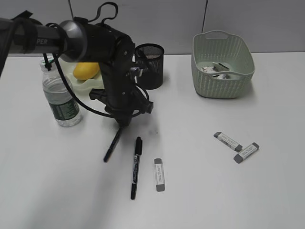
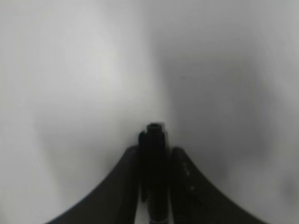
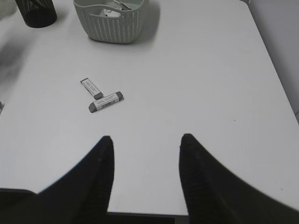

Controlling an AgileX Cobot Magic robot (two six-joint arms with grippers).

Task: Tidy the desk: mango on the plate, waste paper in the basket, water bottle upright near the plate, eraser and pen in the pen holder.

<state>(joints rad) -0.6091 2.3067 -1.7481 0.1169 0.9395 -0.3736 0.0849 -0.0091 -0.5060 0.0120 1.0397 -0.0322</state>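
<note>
My left gripper (image 1: 120, 125) is closing on the end of a black pen (image 1: 113, 146) that still lies on the desk (image 1: 200, 191). In the left wrist view the pen (image 2: 155, 158) sits between the jaws (image 2: 155, 151). A second black pen (image 1: 137, 167) and a grey-capped eraser (image 1: 159, 174) lie in front. Two more erasers (image 1: 228, 141) (image 1: 246, 152) lie to the right. The mango (image 1: 86, 70) is on the plate (image 1: 93, 86). The water bottle (image 1: 59, 95) stands upright beside the plate. The pen holder (image 1: 150, 64) stands behind the arm. My right gripper (image 3: 147, 140) is open and empty.
The basket (image 1: 222, 64) at the back right holds crumpled waste paper (image 1: 212, 70). The right wrist view shows the two erasers (image 3: 91, 88) (image 3: 106, 101), the basket (image 3: 112, 18), the pen holder (image 3: 36, 11) and the desk's right edge (image 3: 275, 79).
</note>
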